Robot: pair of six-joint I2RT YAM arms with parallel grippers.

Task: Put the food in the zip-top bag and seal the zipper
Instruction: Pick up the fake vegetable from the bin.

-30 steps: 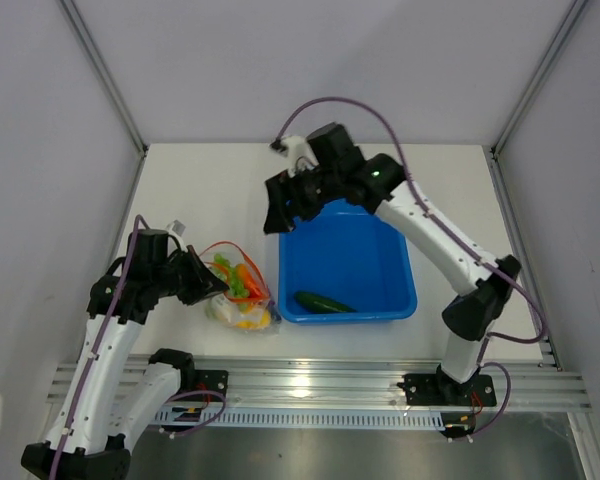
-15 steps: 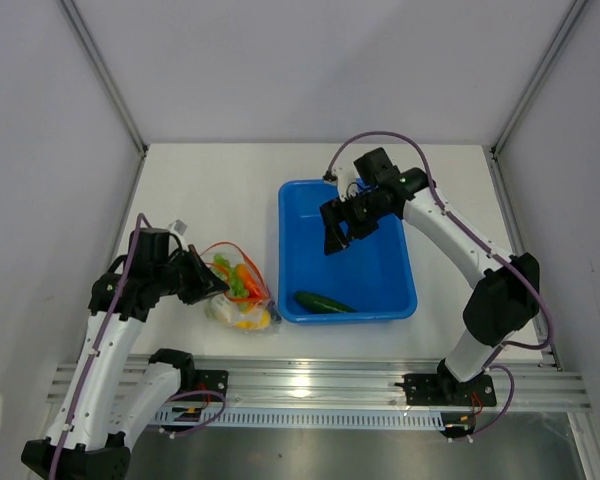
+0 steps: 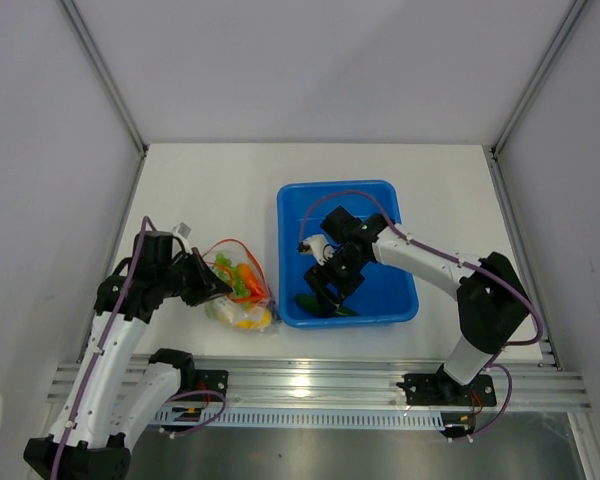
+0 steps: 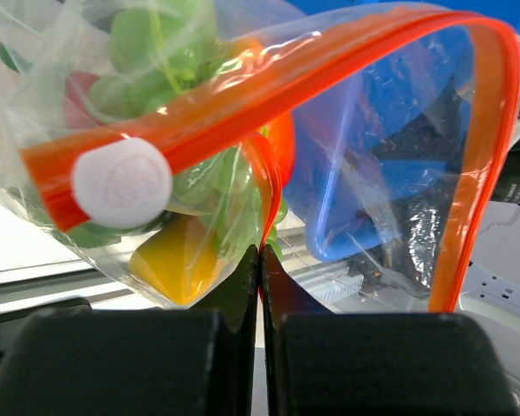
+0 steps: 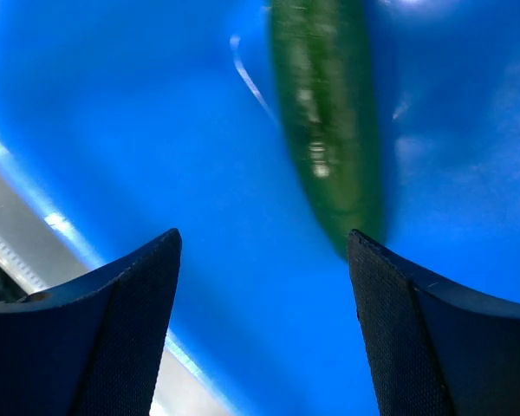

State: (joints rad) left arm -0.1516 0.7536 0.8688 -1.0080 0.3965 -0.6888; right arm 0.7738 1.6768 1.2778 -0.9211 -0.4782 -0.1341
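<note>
Down on the left of the table, the left gripper is pinched tight on the mouth edge of the clear bag. In the left wrist view its two black fingers meet with no gap. The zipper strip dips down into the seam between them, so the grip is on the strip itself. The rest of the strip arches up and over in a wide loop, which leaves the bag's mouth gaping. A white slider sits on one end of the strip. Inside the bag lie green grapes and a yellow fruit, with other orange and red pieces packed among them.

Just to the right of the bag stands the blue tub. The right gripper reaches down into its near left part. Its fingers are spread wide apart and hold nothing. The long green vegetable lies flat on the tub's floor, ahead of the fingertips. Its near end is just beside the tip of one finger, not between the two. From above, the vegetable is partly hidden under the gripper, with both its ends showing near the tub's front wall.
</note>
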